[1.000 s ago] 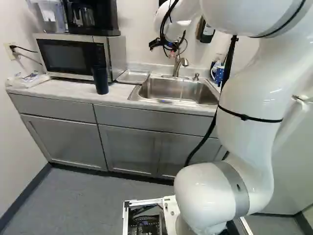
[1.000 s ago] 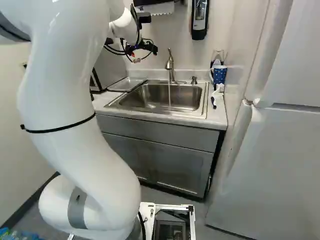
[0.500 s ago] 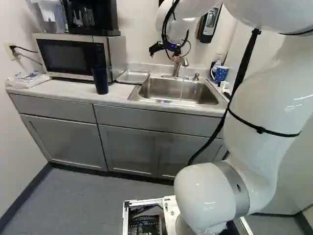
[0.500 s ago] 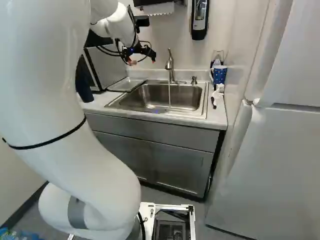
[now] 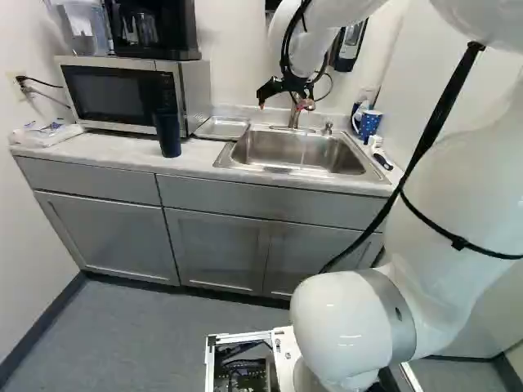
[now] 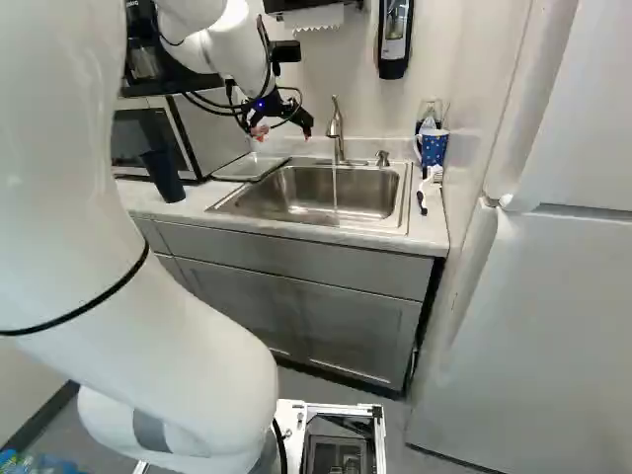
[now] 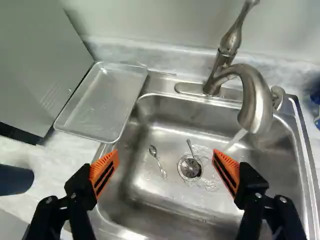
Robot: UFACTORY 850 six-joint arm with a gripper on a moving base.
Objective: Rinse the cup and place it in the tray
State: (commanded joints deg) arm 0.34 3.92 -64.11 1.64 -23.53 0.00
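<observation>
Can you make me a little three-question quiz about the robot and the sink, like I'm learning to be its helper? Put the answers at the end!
1. True or false: Water is running from the faucet into the sink.

2. Pick one. Which of these stands right by the microwave?
A) the spotted mug
B) the dark cup
C) the spoon

3. Fill in the missing word: The tool is ____, with nothing between its fingers.

Key: 1. True. 2. B. 3. open.
</observation>
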